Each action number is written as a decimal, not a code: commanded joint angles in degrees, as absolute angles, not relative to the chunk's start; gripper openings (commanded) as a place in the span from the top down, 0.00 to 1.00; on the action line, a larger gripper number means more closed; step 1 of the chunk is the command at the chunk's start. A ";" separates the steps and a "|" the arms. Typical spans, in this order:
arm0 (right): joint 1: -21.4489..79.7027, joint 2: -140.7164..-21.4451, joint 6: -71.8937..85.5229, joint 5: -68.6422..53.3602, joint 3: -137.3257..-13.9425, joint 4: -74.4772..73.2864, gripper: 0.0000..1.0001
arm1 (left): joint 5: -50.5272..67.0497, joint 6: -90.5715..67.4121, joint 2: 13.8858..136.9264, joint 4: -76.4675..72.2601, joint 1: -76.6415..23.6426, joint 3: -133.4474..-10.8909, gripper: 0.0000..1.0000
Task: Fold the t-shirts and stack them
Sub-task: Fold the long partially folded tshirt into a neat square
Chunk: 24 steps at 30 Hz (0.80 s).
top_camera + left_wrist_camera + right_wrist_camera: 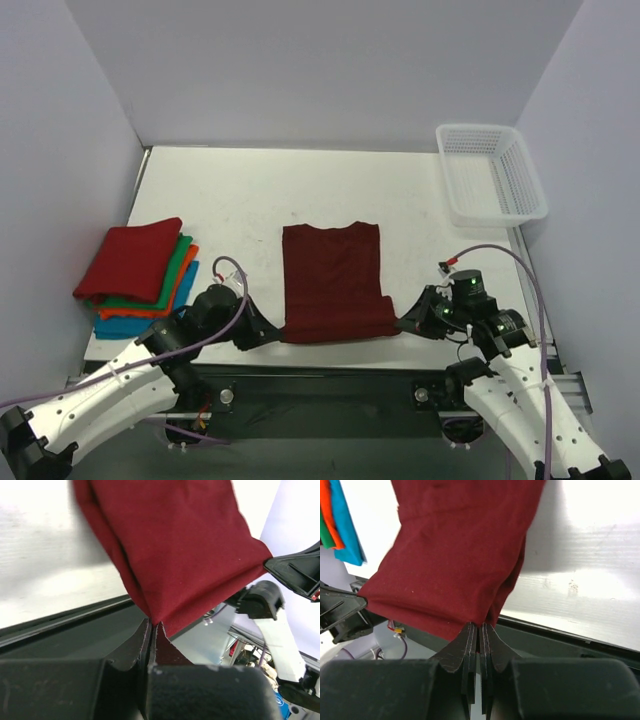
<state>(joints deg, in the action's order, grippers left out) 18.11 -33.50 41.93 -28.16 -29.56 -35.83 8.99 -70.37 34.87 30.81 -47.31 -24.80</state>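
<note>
A dark maroon t-shirt (332,280) lies folded into a long strip in the middle of the table, its near end raised at the front edge. My left gripper (268,331) is shut on its near left corner (160,617). My right gripper (404,324) is shut on its near right corner (485,617). A stack of folded t-shirts (140,275) sits at the left: red on top, then green, orange and blue. The orange and blue edges also show in the right wrist view (340,520).
A white plastic mesh basket (490,172) stands at the back right corner. White walls close in the table (240,200) on the left, back and right. The table's dark front rail (330,375) runs just below the shirt's near edge.
</note>
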 commanded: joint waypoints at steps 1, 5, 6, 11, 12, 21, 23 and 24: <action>18.19 -35.93 40.08 -24.96 -34.62 -39.99 1.00 | 6.86 -68.73 36.02 36.47 -47.46 -30.84 1.00; 18.19 -41.38 38.33 -23.03 -40.07 -39.55 1.00 | 5.80 -67.86 39.89 35.95 -47.20 -37.24 1.00; 18.28 -42.88 38.23 -22.94 -42.17 -38.77 1.00 | 5.10 -67.68 41.03 35.08 -46.94 -38.22 1.00; 17.67 -53.95 37.62 -22.76 -48.42 -33.85 1.00 | 7.99 -64.79 51.40 30.07 -41.07 -43.94 1.00; 17.14 -57.53 37.62 -23.02 -49.47 -33.05 1.00 | 9.39 -64.34 53.07 28.49 -40.09 -45.86 1.00; 10.99 -84.15 36.83 -31.71 -66.08 -25.67 0.99 | 17.22 -62.23 71.61 19.26 -27.96 -54.92 1.00; 9.06 -89.71 36.74 -34.00 -71.94 -24.70 1.00 | 18.37 -61.35 76.89 17.85 -24.53 -58.16 1.00; 8.62 -94.96 36.56 -35.23 -74.16 -24.35 1.00 | 18.46 -61.09 78.64 16.80 -23.56 -59.49 1.00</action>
